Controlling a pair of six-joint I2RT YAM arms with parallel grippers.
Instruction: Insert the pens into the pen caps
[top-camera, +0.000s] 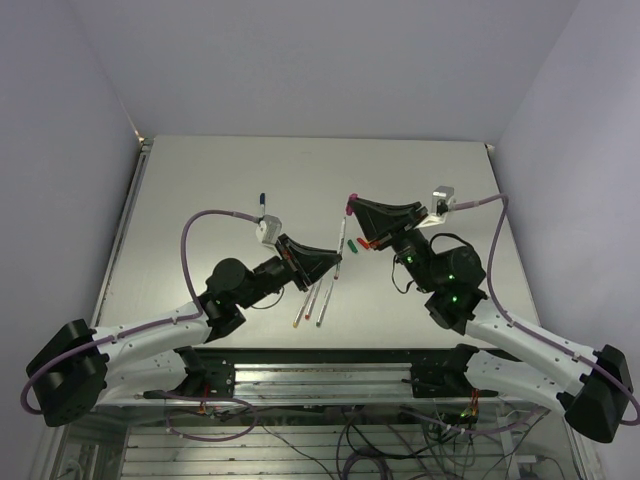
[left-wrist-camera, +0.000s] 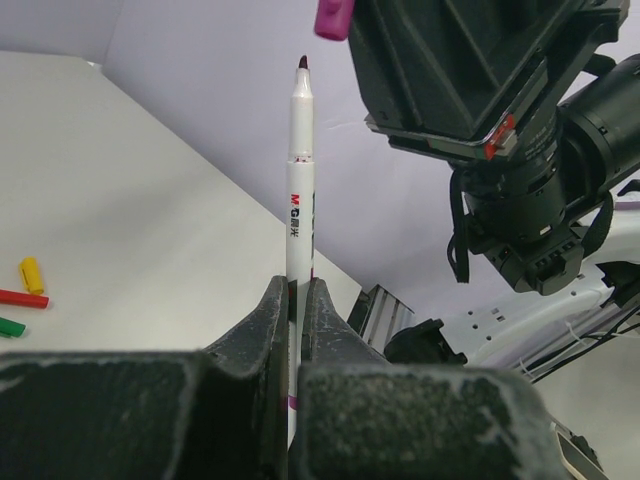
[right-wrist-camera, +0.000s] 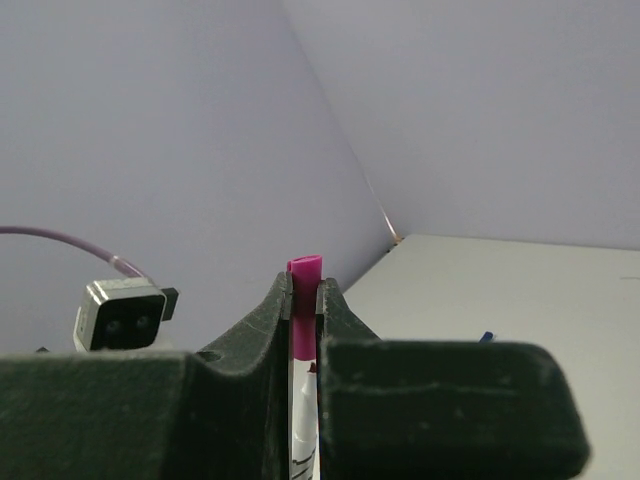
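Note:
My left gripper (left-wrist-camera: 296, 285) is shut on a white pen (left-wrist-camera: 300, 200) with a dark magenta tip and holds it upright above the table. My right gripper (right-wrist-camera: 305, 282) is shut on the magenta cap (right-wrist-camera: 304, 300). The cap (left-wrist-camera: 333, 18) hangs just above and slightly right of the pen tip, with a small gap. In the top view the held pen (top-camera: 342, 245) runs from the left gripper (top-camera: 335, 265) up to the cap (top-camera: 350, 204) in the right gripper (top-camera: 353, 210). Three pens (top-camera: 312, 303) lie on the table below the left gripper.
Yellow (left-wrist-camera: 32, 275), red (left-wrist-camera: 22, 298) and green (left-wrist-camera: 10, 326) caps lie together on the table; they show under the right gripper in the top view (top-camera: 364, 243). A blue-tipped pen (top-camera: 262, 201) lies farther back left. The left wrist camera (right-wrist-camera: 120, 315) is close by.

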